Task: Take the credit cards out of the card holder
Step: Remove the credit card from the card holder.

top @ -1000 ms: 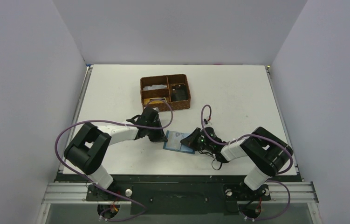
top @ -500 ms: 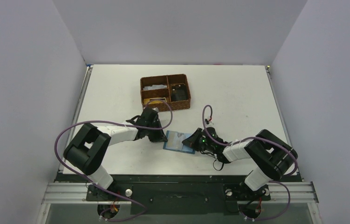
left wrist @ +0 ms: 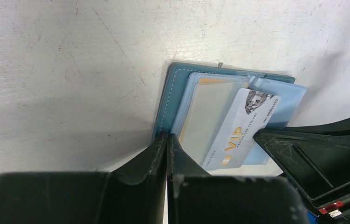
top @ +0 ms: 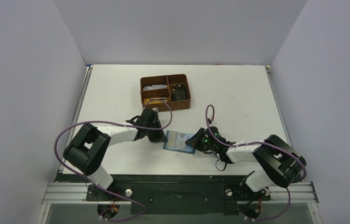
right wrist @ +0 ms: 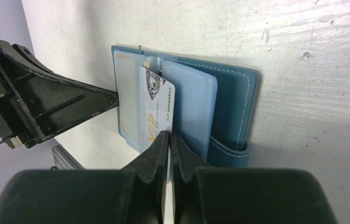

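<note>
Teal-blue leather is seen lying open and flat on the white table (top: pixel 238 93): this is the card holder (top: pixel 177 141), found between the two claws, a little toward the near side. A white card (left wrist: pixel 243 122) with gold letters is poked out of its pocket at a slant. The right claw (right wrist: pixel 169 140) is squeezed shut on the middle of this white card's right long edge. The left claw (left wrist: pixel 167 143) is squeezed shut too, with its tip set on the holder's left edge. Whether anything is pinched there cannot be told. A second card (left wrist: pixel 212 80), tan-gold at its edge, is tucked inside a cloudy sleeve.

The step in hand is judged to be the pulling-out of the white card. It is best done slowly and flat, along the line of the pocket, so the card is not bent. The holder should be pressed down by the left claw, or it may be dragged along with the card.

Plenty of bare table is left to the right and farther back. The brown basket (top: pixel 189 95) is placed well apart at the far side. The table's near edge is not far from the holder, so the card should be laid down away from it.
</note>
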### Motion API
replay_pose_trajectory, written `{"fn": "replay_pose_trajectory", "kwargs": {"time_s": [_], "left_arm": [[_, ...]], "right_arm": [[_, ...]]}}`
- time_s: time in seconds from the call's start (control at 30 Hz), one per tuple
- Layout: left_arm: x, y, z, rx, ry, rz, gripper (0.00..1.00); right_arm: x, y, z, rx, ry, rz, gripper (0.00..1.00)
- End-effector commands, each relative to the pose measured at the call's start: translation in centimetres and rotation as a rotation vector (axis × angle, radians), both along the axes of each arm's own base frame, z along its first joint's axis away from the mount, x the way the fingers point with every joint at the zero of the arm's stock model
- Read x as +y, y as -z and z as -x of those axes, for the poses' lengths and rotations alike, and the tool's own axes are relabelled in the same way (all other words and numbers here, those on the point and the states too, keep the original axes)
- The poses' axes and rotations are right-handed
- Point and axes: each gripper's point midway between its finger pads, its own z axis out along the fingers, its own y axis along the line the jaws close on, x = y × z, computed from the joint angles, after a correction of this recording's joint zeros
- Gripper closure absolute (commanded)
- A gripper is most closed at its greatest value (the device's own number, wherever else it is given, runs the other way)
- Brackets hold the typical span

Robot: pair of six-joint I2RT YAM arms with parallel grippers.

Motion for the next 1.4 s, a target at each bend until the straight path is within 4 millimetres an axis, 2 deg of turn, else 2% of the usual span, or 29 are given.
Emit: {"fn": "replay_pose_trajectory", "kwargs": {"time_s": [0.0,0.4,0.67,0.93,1.07,1.1,1.17,1.27,1.37], "left_arm": [[5.9,6.1,4.0,0.147,-0.025,-0.284,1.00],[5.6,5.2,3.5,0.125,-0.025,-0.273,1.00],[5.1,3.7,2.7,0.092,-0.026,-0.258,1.00],[4.0,0.6,1.1,0.027,-0.019,-0.234,1.00],[3.4,-2.1,-0.2,-0.032,-0.017,-0.210,1.00],[3.4,-2.5,-0.2,-0.035,-0.012,-0.211,0.98],[3.1,-4.0,-0.6,-0.065,-0.003,-0.192,0.88],[2.4,-6.5,-1.0,-0.118,0.013,-0.144,0.67],[1.9,-8.4,-0.9,-0.146,0.029,-0.093,0.64]], "right_arm": [[-1.1,-0.1,0.0,-0.024,0.012,0.036,1.00],[-2.1,-1.3,0.0,-0.043,0.026,0.046,1.00],[-2.2,-2.7,-0.1,-0.062,0.025,0.039,1.00],[-1.7,-4.7,-0.5,-0.092,0.018,0.013,1.00],[-1.5,-5.4,-0.6,-0.101,0.014,0.003,1.00],[-1.5,-5.5,-0.6,-0.101,0.013,0.001,1.00],[-1.3,-6.0,-0.7,-0.107,0.012,-0.008,1.00],[-1.1,-6.7,-0.8,-0.114,0.007,-0.024,1.00],[-0.7,-7.7,-0.9,-0.123,0.005,-0.050,1.00]]}}
